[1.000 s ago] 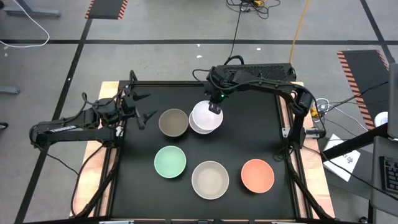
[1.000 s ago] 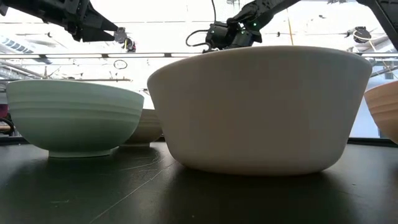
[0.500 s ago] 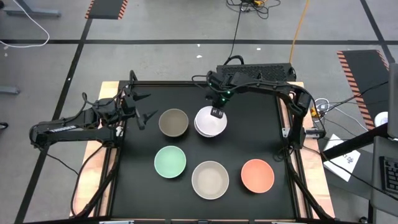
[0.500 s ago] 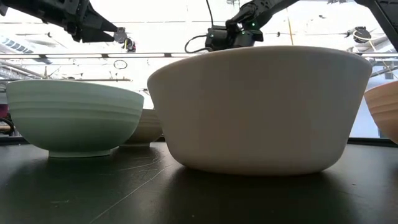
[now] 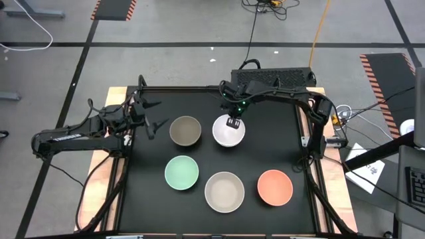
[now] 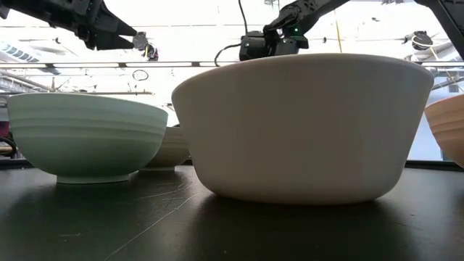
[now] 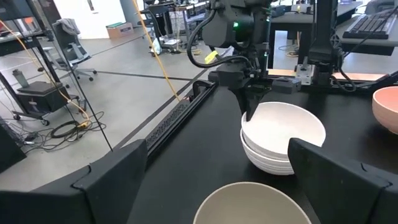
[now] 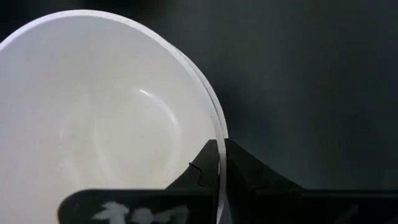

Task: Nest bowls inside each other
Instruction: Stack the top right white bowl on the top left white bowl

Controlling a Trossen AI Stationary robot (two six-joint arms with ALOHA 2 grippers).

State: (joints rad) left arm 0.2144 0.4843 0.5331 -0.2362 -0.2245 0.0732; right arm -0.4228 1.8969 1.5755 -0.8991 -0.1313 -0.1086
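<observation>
Left gripper (image 5: 151, 114), fingers spread and empty, at 9 o'clock of the grey-brown bowl (image 5: 185, 131). At 3 o'clock of it, 2 nested white bowls (image 5: 228, 131), rim apparently pinched by the right gripper (image 5: 232, 121). Front row: mint bowl (image 5: 181, 172), cream bowl (image 5: 224, 191), salmon bowl (image 5: 274, 187) on the table (image 5: 279, 146)
</observation>
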